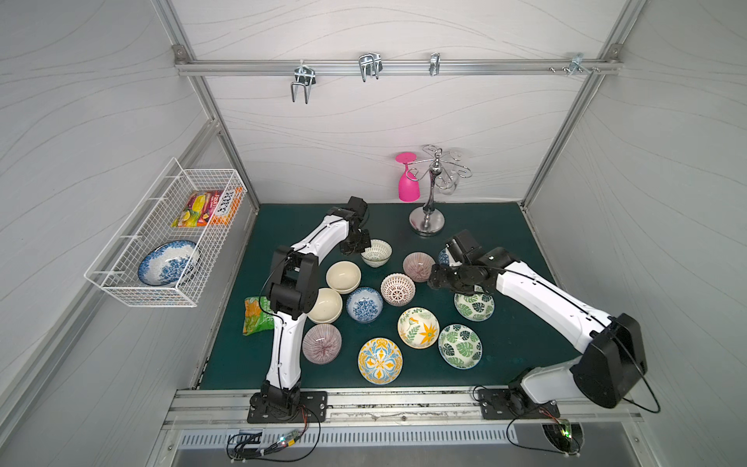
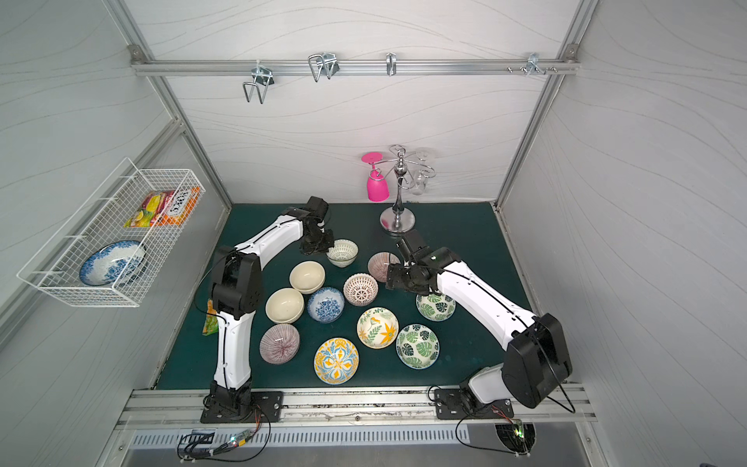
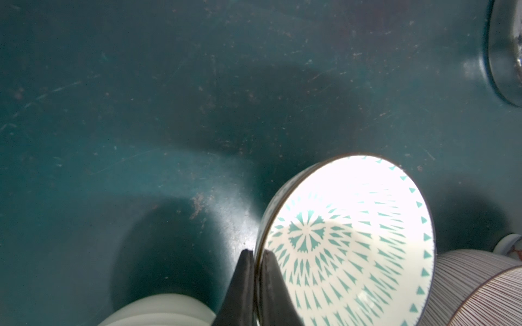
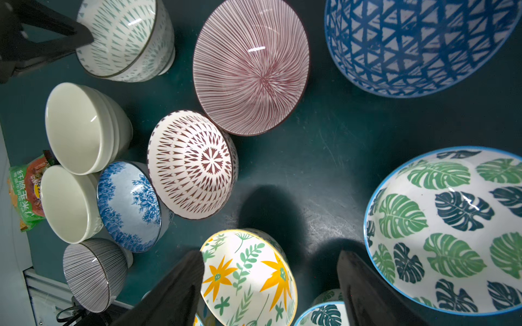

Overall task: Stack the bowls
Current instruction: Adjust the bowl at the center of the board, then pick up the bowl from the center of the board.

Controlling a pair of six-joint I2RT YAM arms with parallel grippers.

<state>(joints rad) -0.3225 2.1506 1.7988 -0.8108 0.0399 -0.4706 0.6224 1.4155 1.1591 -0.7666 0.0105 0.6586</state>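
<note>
Bowl-stacking is getting under way. In both top views, the left gripper (image 1: 364,247) is pinching the rim of the teal-patterned bowl (image 1: 376,252) in the far half of the worktop (image 1: 493,218); the other bowls are sitting singly around it, all empty, none nested; the wire basket (image 1: 121,283) on the wall is holding a blue-and-white dish (image 1: 167,263) and snack packets (image 1: 208,208).

In the left wrist view, the fingers (image 3: 243,282) are clamping narrowly on one thin wall; such a one-sided grip risks the glazed bowl swinging or slipping on lifting and striking the striped bowl (image 3: 466,288) just beside it.

In the right wrist view, the right gripper (image 4: 271,254) is hanging wide and holding nothing, between the flower bowl (image 4: 248,276) and the leaf bowl (image 4: 452,225); a careless descent could clip either rim.
</note>
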